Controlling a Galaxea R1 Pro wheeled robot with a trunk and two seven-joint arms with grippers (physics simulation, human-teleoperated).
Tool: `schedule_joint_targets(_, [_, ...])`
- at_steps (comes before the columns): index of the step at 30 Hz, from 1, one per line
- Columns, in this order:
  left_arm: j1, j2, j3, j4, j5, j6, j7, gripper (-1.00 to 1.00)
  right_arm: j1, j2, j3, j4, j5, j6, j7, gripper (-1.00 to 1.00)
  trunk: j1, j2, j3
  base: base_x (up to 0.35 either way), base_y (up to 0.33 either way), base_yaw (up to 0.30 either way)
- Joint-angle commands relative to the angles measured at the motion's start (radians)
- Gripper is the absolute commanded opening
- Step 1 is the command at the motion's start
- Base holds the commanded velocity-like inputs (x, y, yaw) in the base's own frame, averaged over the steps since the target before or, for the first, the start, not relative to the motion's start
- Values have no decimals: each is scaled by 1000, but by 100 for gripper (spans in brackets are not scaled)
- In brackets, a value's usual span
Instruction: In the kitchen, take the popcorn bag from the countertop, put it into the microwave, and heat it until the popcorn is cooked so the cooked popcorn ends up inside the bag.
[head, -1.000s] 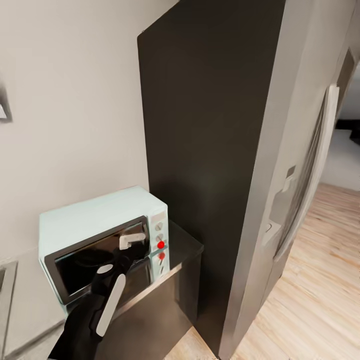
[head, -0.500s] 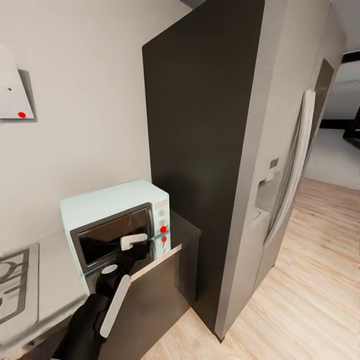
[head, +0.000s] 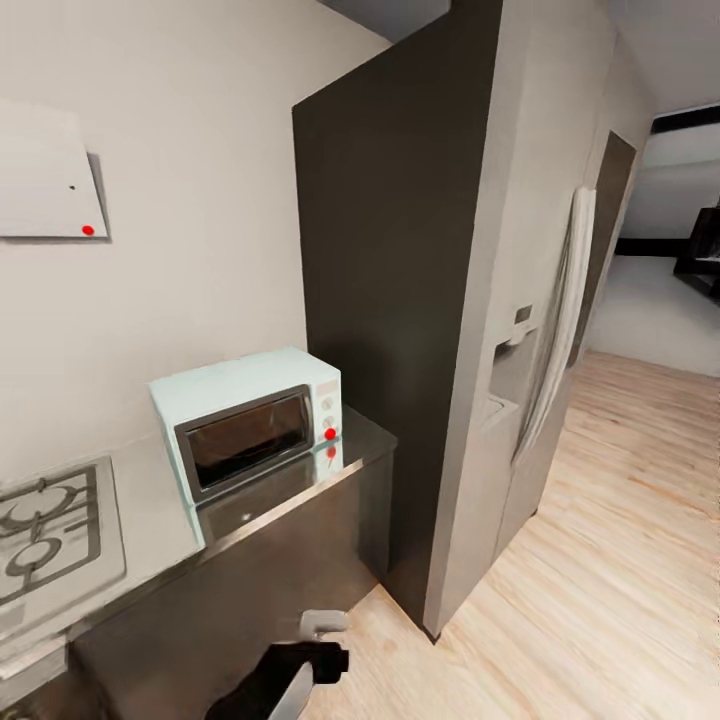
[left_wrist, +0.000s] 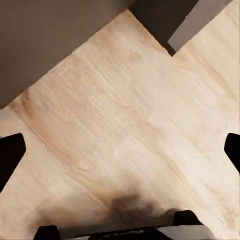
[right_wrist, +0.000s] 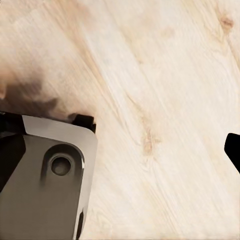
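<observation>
microwave (head: 250, 425): door shut, on countertop (head: 150, 510) | left hand (left_wrist: 120, 150): open over floor (left_wrist: 125, 125)

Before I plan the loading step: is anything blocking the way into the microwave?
Yes: the microwave on the countertop has its dark-framed glass door shut, so that door closes off the inside. In front of the door the worktop shows only its reflection. The popcorn bag is not visible, and both wrist views look at wood floor.

Soft even light, slightly blurred renders
</observation>
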Motion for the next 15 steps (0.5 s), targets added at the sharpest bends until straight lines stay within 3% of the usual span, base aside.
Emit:
schedule_joint_targets(1, [-2,-1,-5,101,54,-45,10,100,-1,-1,-8,1,7,2,2,100,0,-2,-2,-346,0,0])
schedule_joint_targets(3, [-2,0,-3,297,115,-149,9,100,-1,0,-7,1,7,2,3,100,0,-2,-2,-346,0,0])
schedule_joint_targets(7, [0,-2,0,616,200,-277,-31,100,-1,2,-6,1,8,2,3,100,0,-2,-2,-332,0,0])
schedule_joint_targets(10, [11,7,3,659,215,-296,-101,100,-1,2,-6,1,7,2,2,100,0,-2,-2,-66,0,0])
schedule_joint_targets(13, [87,34,2,661,214,-304,-108,100,-1,2,-7,1,8,2,2,100,0,-2,-2,-6,0,0])
schedule_joint_targets(15, [145,41,2,662,212,-382,-109,100,-1,2,-7,1,8,3,2,100,0,-2,-2,-1,0,0])
